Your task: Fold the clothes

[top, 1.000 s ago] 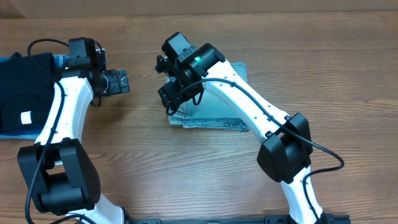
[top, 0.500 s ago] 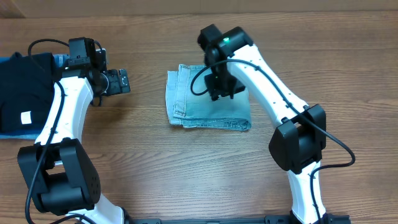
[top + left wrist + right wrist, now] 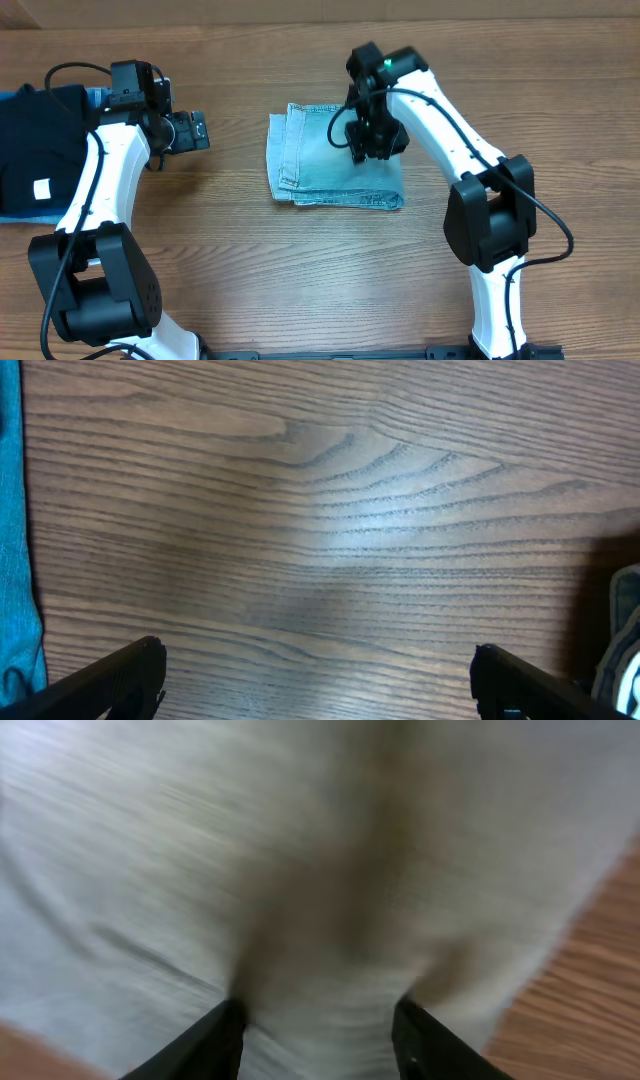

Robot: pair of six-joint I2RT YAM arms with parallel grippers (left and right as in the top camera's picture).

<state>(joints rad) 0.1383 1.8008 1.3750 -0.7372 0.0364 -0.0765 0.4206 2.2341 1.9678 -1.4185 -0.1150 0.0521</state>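
The pale light-blue denim shorts lie folded in a flat rectangle in the middle of the table. My right gripper hangs over their right half. In the right wrist view the blurred denim fills the frame, and the gripper has its two dark fingers apart, close above the cloth and holding nothing. My left gripper is open and empty over bare wood to the left of the shorts. In the left wrist view only table grain shows between its fingers.
A black garment with a small white tag lies at the table's left edge, with a blue piece showing beneath it. A teal-blue cloth edge shows at the left of the left wrist view. Wood borders the shorts' right side.
My right gripper has moved from the shorts' left edge to the right, over their right half. The left half of the folded shorts lies uncovered. The left arm has not moved.
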